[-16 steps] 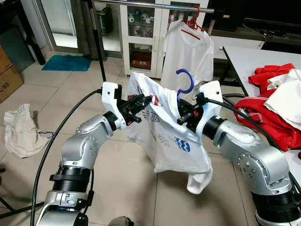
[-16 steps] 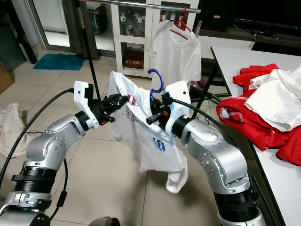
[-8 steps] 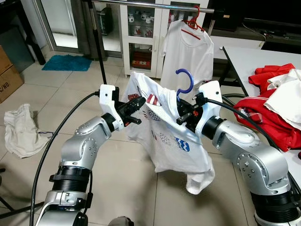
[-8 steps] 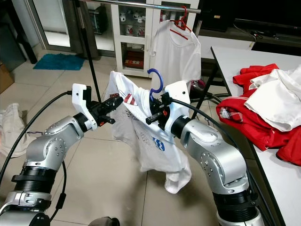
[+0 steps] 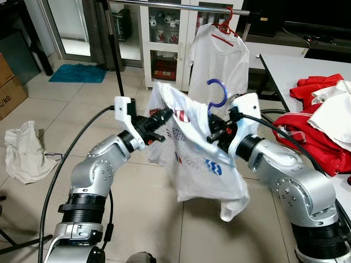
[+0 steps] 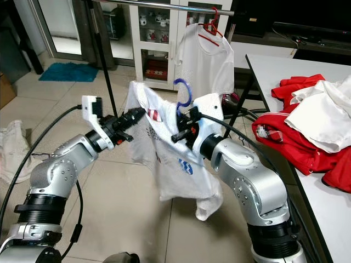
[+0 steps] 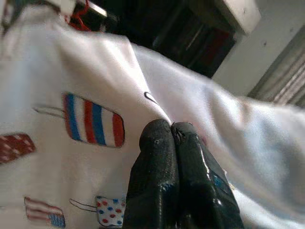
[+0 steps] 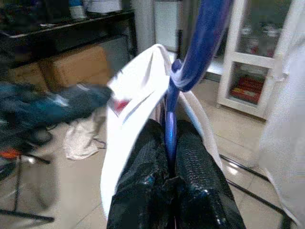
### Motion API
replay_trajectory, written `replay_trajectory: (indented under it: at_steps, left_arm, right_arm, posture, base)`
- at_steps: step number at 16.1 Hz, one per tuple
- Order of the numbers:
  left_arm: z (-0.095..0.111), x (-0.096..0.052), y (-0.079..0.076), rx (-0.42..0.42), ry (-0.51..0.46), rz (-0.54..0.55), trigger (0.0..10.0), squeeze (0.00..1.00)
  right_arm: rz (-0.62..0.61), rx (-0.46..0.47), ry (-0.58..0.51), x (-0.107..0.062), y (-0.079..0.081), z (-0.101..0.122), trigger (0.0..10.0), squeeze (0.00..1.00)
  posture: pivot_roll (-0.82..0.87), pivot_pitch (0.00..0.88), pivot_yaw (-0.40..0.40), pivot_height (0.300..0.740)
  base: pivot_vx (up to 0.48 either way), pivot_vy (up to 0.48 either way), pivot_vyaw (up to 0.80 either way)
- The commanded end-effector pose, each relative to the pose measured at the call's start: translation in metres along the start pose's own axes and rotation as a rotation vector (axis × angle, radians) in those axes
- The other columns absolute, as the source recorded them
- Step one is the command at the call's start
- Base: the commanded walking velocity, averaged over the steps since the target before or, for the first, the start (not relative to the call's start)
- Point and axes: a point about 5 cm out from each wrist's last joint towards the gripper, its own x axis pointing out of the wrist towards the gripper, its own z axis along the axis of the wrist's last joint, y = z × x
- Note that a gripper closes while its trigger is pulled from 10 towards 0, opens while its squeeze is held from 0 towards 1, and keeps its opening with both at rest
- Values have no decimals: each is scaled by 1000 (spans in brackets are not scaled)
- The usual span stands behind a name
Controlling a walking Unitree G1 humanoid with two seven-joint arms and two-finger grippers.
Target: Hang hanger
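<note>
Below the rail, the right hand clamps the blue hanger while the left hand, pinched on the shirt, has stayed in much the same place, leaving the shirt hanging as before, nearly ready to lift onto the rail.

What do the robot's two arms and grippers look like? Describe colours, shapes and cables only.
Both arms are silver metal with rounded, bulbous joint housings and ribbed black rings near the base. Each wrist carries a white boxy plastic mount. The left gripper and right gripper each have two long black fingers with a textured rubbery surface. A black cable loops from each wrist back along the arm.
</note>
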Motion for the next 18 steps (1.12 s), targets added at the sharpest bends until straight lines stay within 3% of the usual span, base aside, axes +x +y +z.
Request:
replay_trajectory:
  at_steps: [1,4,8,11,12,13,14,15,18]
  left_arm:
    - [16,0,-2,8,-85,-4,0,0]
    - [37,-12,4,-10,-233,35,0,0]
    - [26,-17,-1,-9,-177,16,0,0]
    - [9,-15,-1,19,-92,70,0,0]
    - [2,-10,1,44,-34,104,10000,0]
    - [-3,-5,-1,60,12,86,10000,0]
    - [-4,-3,-4,49,16,65,10000,463]
    - [-4,2,-10,13,17,4,10000,1000]
    - [-7,8,-11,-22,21,-32,10000,1000]
  right_arm:
    - [-86,5,-13,-2,-13,4,10000,0]
    - [-189,28,24,-4,-28,-2,10000,0]
    - [-182,43,4,-1,-28,1,10000,0]
    - [-168,44,-5,0,-26,3,10000,0]
    - [-155,42,-8,0,-24,3,10000,0]
    - [-141,40,-13,0,-22,4,10000,0]
    - [-133,38,-15,0,-21,4,10000,0]
    - [-116,36,-22,0,-18,6,10000,0]
    - [-93,23,-22,0,-16,7,10000,0]
  posture:
    - [34,0,-2,740]
    - [40,0,-9,740]
    - [43,0,-13,740]
    - [43,0,-14,740]
    - [42,0,-14,740]
    - [42,0,-14,740]
    - [41,0,-10,740]
    - [41,0,-10,740]
    - [33,0,-7,740]
  base:
    - [0,0,0]
    - [0,0,0]
    - [0,0,0]
    - [0,0,0]
    - [0,0,0]
    - [0,0,0]
    - [0,0,0]
    - [0,0,0]
    - [0,0,0]
